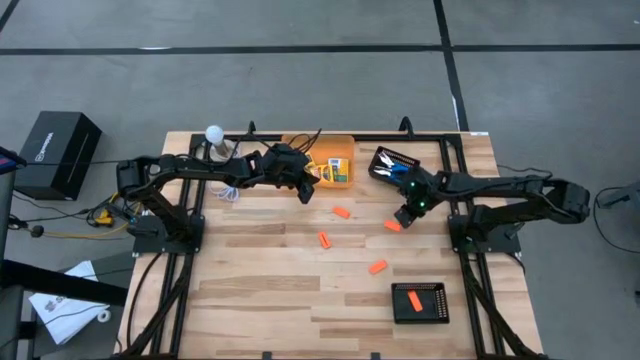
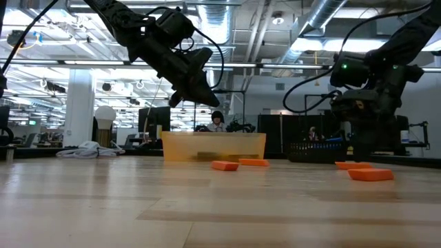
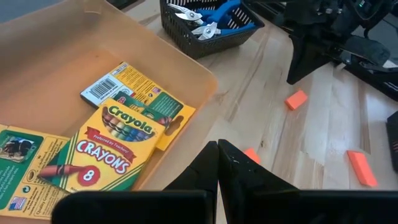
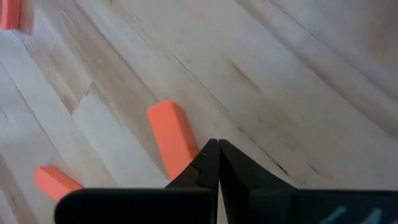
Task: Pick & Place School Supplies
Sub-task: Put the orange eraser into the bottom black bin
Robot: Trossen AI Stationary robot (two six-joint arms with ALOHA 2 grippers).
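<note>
Closest to the right wrist camera, the right gripper is clenched with nothing in it, its tips just over an orange eraser on the wooden table. The step looks like a fresh approach to a pick; next the fingers must spread and straddle this piece. The left gripper, also clenched and empty, hangs by the rim of the orange bin, where crayon boxes lie. Blue scissors sit in a black basket. Other erasers lie scattered well apart; one rests in a black tray. Nothing blocks the reach.
</note>
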